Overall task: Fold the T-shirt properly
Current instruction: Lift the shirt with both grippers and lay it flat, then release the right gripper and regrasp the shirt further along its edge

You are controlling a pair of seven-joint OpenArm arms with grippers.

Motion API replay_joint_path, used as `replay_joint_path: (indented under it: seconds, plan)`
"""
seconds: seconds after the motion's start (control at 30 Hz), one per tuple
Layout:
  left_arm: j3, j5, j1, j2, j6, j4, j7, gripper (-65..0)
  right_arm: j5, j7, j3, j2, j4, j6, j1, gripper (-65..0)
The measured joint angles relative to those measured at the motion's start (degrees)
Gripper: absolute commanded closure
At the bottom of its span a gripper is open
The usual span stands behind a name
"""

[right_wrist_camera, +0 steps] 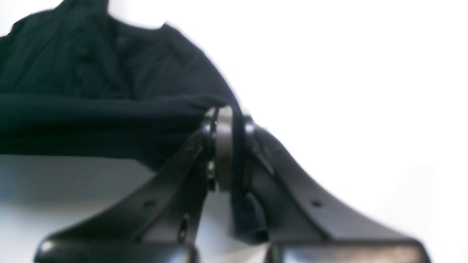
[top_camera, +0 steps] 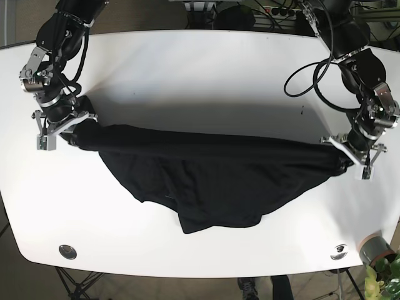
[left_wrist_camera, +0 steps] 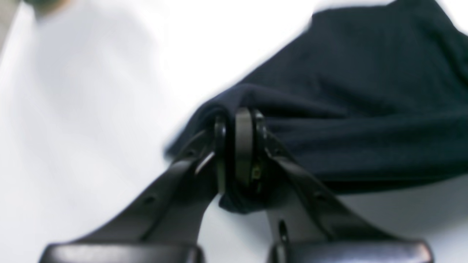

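The dark T-shirt hangs stretched across the middle of the white table, its top edge pulled into a taut, nearly straight band between the two grippers. Below that band the cloth sags in loose folds, its lowest point reaching toward the table's near edge. The right gripper has its jaws clenched on one end of the shirt, near the table's side edge; the right wrist view shows a bunched fold pinched between the pads. The left gripper has its jaws likewise clamped on the opposite end, cloth gathered between its pads, close to the other side edge. Bare tabletop lies open behind the shirt, with a narrower strip in front. Both arms reach in from the far corners, elbows bent, wrists angled inward. A pot stands off the near corner, with green plant leaves visible.
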State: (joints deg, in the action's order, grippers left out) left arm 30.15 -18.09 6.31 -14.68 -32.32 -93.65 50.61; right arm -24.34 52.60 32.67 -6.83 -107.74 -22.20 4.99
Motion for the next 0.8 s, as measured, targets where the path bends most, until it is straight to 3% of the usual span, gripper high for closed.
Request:
replay_joint_path:
  seconds: [0.37,0.53,0.8]
  plan:
    - [4.02,-0.42,-10.27,-0.02,-3.37,0.00,-2.29,0.0,0.11,-0.20,0.37,1.95,-0.33,0.20,7.74,-2.4]
    - [4.09,0.07,-15.47,-0.04,-3.63,0.26,-5.92,0.0,0.13,-0.26,0.26,2.60,-0.20,0.09,10.67,-2.4]
    - [4.09,0.20,-18.08,-0.15,-3.67,0.26,-6.58,0.0,0.50,-0.26,0.24,3.80,-0.20,0.22,13.46,-2.5]
